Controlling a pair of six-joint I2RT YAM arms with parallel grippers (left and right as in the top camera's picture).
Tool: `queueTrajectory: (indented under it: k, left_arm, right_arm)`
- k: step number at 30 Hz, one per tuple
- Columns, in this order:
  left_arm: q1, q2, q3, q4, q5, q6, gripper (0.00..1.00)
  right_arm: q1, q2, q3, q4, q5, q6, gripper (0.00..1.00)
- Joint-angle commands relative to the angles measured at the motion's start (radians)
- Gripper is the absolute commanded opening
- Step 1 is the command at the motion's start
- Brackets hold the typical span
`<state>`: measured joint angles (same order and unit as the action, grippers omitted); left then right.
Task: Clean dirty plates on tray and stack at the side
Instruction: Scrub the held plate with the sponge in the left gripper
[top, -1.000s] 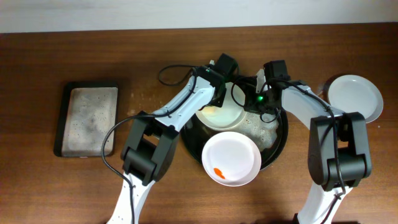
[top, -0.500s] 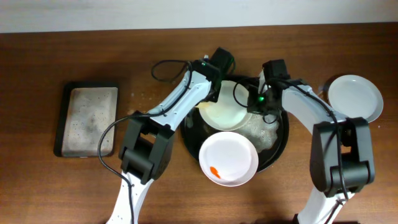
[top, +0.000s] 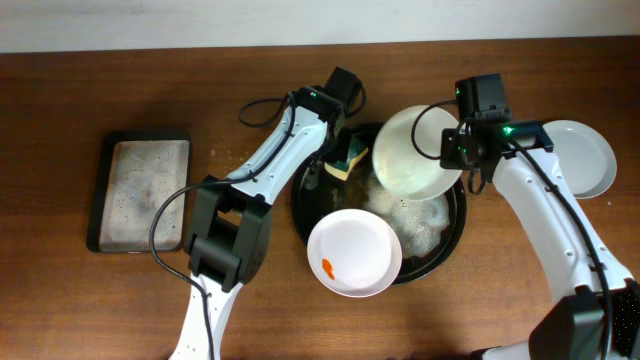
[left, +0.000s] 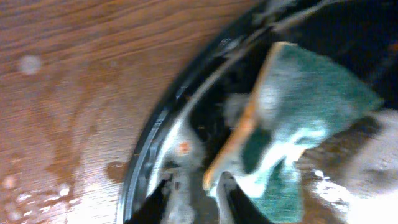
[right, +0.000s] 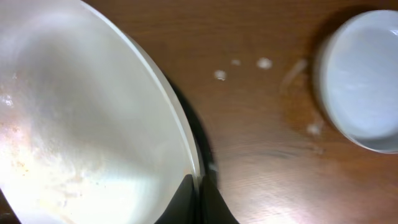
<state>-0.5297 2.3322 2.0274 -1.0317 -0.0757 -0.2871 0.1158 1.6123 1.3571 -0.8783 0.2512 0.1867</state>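
Observation:
The black tray (top: 452, 232) sits mid-table, with foam on it. My right gripper (top: 462, 150) is shut on the rim of a wet white plate (top: 412, 152) and holds it tilted above the tray's far side. In the right wrist view the fingers (right: 199, 194) pinch that plate's (right: 87, 118) edge. A second white plate (top: 355, 252) with an orange smear lies on the tray's near left. My left gripper (top: 335, 168) is open at the tray's far left rim (left: 155, 149). A green and yellow sponge (top: 350, 156) lies just beside its fingers (left: 194, 198), also in the left wrist view (left: 298, 118).
A third white plate (top: 575, 158) lies on the table right of the tray; it also shows in the right wrist view (right: 364, 81). The small grey sponge tray (top: 140, 190) is at the far left. Water drops dot the wood near the black tray.
My right gripper has lifted the plate off the tray and carried it right. My left gripper is still at the tray's left rim, and the sponge now lies uncovered. The smeared plate slid slightly left.

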Motion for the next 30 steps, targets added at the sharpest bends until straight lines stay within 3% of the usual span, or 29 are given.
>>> queueTrajectory:
  k: [1,4,8,16,21,26,27,28,30]
  left_arm:
    - [0.003,-0.006,0.018,0.049,0.114,0.114,0.30]
    - [0.003,0.008,0.018,0.115,0.115,0.310,0.49]
    - [0.003,0.040,0.017,0.121,0.178,0.394,0.55]
    - [0.045,0.042,0.017,0.130,0.244,0.398,0.60]
    - [0.063,0.074,0.017,0.142,0.343,0.493,0.60]
    - [0.061,0.138,0.017,0.129,0.453,0.499,0.58]
    - [0.061,0.138,0.017,0.131,0.445,0.499,0.58]
    - [0.061,0.138,0.017,0.132,0.423,0.499,0.47]
    - [0.061,0.138,0.017,0.127,0.374,0.499,0.11]
  right_arm:
    - [-0.004,-0.040,0.019,-0.048,0.162,-0.019,0.04]
    - [-0.004,-0.042,0.019,-0.082,0.229,-0.019,0.04]
    - [0.045,-0.047,0.028,-0.113,0.322,-0.051,0.04]
    - [0.351,-0.051,0.052,-0.214,0.858,-0.052,0.04]
    - [0.388,-0.051,0.052,-0.243,0.883,-0.047,0.04]
    - [0.388,-0.051,0.052,-0.243,0.875,-0.048,0.04]
    - [0.388,-0.051,0.052,-0.243,0.875,-0.047,0.04]
    - [0.388,-0.051,0.052,-0.242,0.875,-0.047,0.04]
    - [0.388,-0.051,0.052,-0.242,0.875,-0.047,0.04]
